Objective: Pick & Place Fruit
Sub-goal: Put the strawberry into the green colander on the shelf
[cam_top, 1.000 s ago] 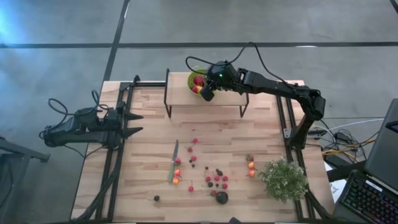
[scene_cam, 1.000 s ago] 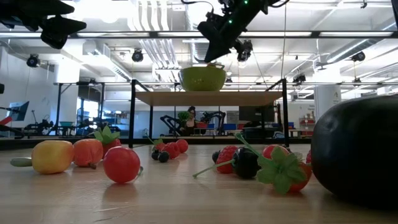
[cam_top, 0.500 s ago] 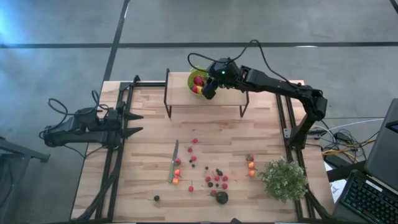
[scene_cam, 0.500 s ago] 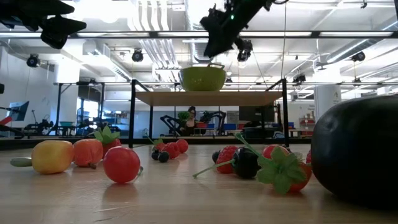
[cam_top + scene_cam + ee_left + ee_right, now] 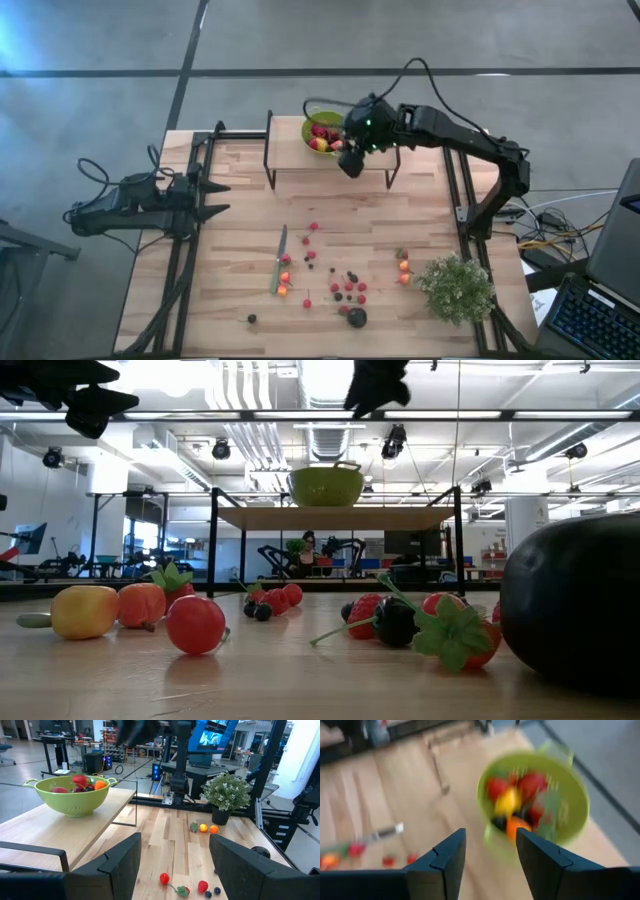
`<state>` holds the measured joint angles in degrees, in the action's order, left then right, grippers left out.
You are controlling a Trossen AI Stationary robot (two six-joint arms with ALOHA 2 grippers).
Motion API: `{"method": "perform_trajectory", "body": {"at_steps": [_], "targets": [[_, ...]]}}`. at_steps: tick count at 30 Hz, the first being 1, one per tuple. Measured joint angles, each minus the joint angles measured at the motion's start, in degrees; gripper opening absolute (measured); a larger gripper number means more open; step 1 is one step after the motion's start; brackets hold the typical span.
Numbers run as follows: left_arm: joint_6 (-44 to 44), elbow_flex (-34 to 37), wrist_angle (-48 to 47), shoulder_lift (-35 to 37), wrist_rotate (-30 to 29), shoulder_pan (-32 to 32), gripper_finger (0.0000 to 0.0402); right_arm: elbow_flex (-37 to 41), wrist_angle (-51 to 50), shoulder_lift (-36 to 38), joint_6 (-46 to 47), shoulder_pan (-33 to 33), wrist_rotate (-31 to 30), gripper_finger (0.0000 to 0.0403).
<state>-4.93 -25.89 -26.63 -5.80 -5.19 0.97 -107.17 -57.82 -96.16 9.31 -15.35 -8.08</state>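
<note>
Wood: the pale plank table (image 5: pixel 240 215) fills the middle of the high view, with a raised shelf (image 5: pixel 290 155) on a dark frame along its upper edge.
Bowl: a green bowl (image 5: pixel 318 133) with drain holes sits on the shelf, upper centre of the high view; it also shows at upper centre of the low view and upper left of the left wrist view.
Fruit in bowl: red, yellow, orange and dark pieces (image 5: pixel 517 802) lie inside it.
Fruit on table: small red, orange and dark pieces (image 5: pixel 335 285) are scattered over the lower centre of the high view; two more orange ones (image 5: pixel 404 271) lie just beside the plant.
Big fruit: one larger dark round one (image 5: pixel 356 317) sits at the bottom of the scatter, and it looms at the right edge of the low view.
Knife: a slim green-handled knife (image 5: pixel 279 260) lies left of the scatter, with red and orange pieces touching or just beside it.
Plant: a bushy pale-green plant (image 5: pixel 456 288) stands at lower right.
Right gripper (image 5: pixel 351 162): above the shelf just right of the bowl's rim; jaws parted, nothing between them.
Left gripper (image 5: pixel 216 199): waits at the table's left edge, jaws spread wide and empty.
</note>
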Motion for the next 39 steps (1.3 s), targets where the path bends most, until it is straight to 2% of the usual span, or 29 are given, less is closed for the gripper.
{"method": "perform_trajectory", "body": {"at_steps": [6, 11, 17, 26, 33, 39], "targets": [[0.00, 0.00, -0.02, 0.00, 0.01, -0.01, 0.0241, -1.87, -17.30, 0.02, 6.36, 4.94, -1.18, 0.0147], [0.00, -0.01, -0.02, -0.01, 0.00, -0.01, 0.0241, 0.01, -24.46, 0.17, 11.80, 8.91, -1.29, 0.0137], [0.00, 0.00, 0.00, 0.00, 0.00, 0.00, 0.0241, 4.26, -25.58, 0.17, 12.19, 14.04, -1.09, 0.0136], [0.00, -0.02, -0.01, -0.02, 0.00, -0.01, 0.0241, 11.25, -25.47, 0.21, 13.26, 20.39, -1.10, 0.0161], [0.00, 0.00, 0.00, -0.01, 0.00, -0.01, 0.0241, 16.55, -22.55, 0.48, 13.41, 26.05, -1.09, 0.0176], [0.00, 0.00, -0.01, -0.02, 0.01, -0.01, 0.0241, 20.73, -20.42, 0.52, 17.08, 30.44, -2.35, 0.0180]]}}
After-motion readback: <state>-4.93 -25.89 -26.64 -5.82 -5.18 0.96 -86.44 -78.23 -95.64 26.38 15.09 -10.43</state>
